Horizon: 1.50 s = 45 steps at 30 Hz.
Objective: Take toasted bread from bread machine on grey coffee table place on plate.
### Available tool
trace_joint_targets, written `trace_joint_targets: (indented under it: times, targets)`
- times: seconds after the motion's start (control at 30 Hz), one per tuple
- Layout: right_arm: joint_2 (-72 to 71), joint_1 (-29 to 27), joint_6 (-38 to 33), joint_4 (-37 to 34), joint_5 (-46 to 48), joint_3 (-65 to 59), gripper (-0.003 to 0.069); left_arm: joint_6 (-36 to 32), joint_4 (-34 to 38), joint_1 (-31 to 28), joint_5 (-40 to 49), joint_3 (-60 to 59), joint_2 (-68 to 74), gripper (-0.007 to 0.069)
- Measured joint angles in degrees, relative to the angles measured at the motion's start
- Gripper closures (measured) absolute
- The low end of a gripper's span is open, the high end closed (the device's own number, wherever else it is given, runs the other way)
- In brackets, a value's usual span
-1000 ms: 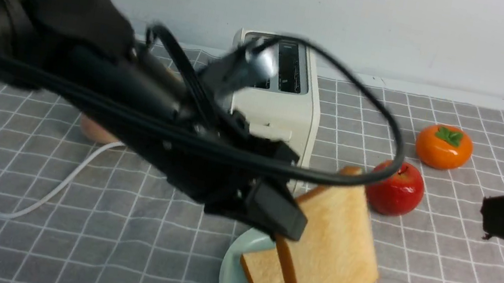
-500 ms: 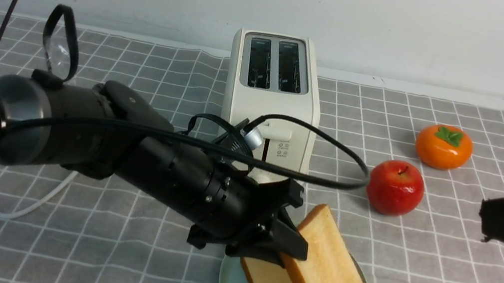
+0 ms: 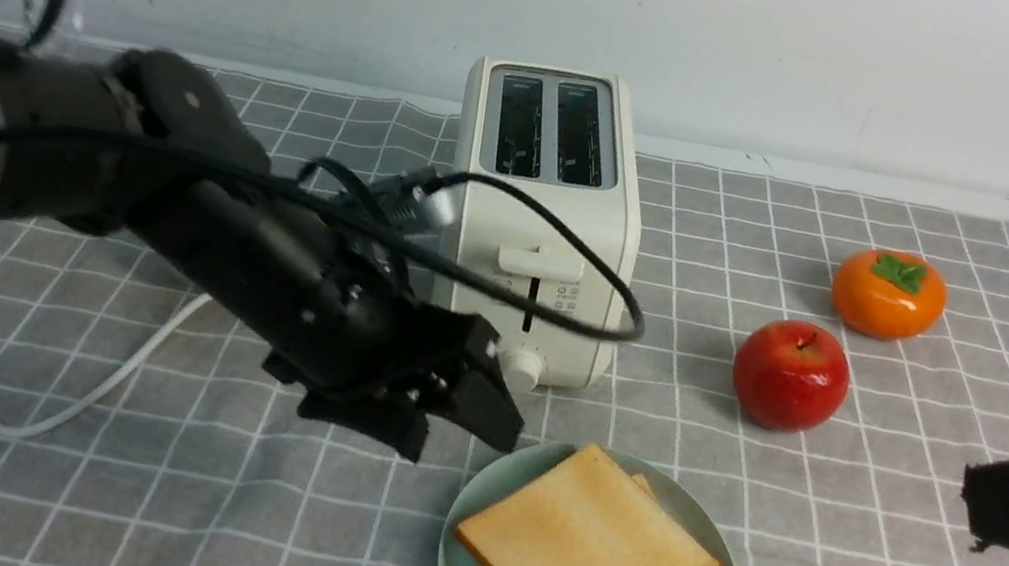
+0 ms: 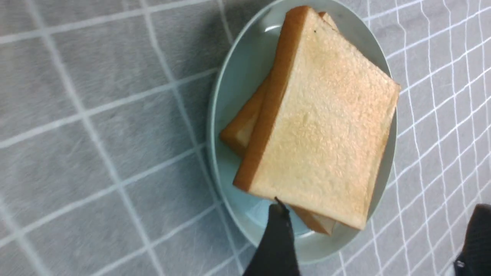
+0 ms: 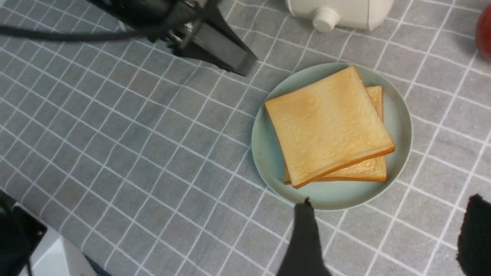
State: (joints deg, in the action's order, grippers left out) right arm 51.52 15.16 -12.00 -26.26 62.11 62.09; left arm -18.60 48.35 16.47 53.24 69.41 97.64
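**A:** Left tool (image 3: 454, 420)?

**B:** Fingers spread, gripping nothing, low over the table (image 3: 128, 487), just left of the plate (image 3: 516, 467).

**A:** And the toasted bread (image 3: 589, 550)?

**B:** Both slices lie flat on that plate, stacked askew, to the tool's right. They're square, so no long axis. The right tool (image 3: 983, 490), also spread and empty, sits farther off.

**A:** Anything one camera adds?

**B:** Only the front view shows the bread machine (image 3: 540, 218) slots empty. I'd judge only backing away is left.

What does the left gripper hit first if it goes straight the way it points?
Likely the top slice of toasted bread: the left gripper, open, points down at the plate, and that slice lies ahead. Depth is unclear; the plate rim might come first.
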Motion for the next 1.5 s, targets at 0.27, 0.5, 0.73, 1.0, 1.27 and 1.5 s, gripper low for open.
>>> trace_joint_targets:
  times: [0.27,0.5,0.73,1.0,1.27,1.5]
  targets:
    - [0.18,-0.60,10.58,12.83,-0.93,-0.60,0.0612,6.88,-4.15,-6.96,12.04,-1.98,-14.56,0.0143]
    - [-4.22,-0.60,19.98,18.78,-2.36,-6.60,0.0678,4.03,-3.97,1.04,3.19,-11.00,-30.99,0.0239]
    - [-23.42,-0.60,20.69,21.48,-21.72,-25.95,0.0678,9.51,-6.62,5.37,1.41,-19.43,-48.89,0.0469]
    - [-40.82,-0.60,20.69,33.19,-42.51,-49.38,0.0676,29.12,-11.66,5.37,3.63,-30.67,-67.19,0.0631]
    - [-44.48,-0.60,20.69,34.29,-50.89,-53.46,0.0673,40.83,-14.76,5.37,4.60,-34.06,-82.27,0.0638]
    - [-44.54,-0.60,20.69,34.40,-50.89,-53.68,0.0668,41.04,-22.19,5.37,4.01,-34.06,-84.22,0.0638]
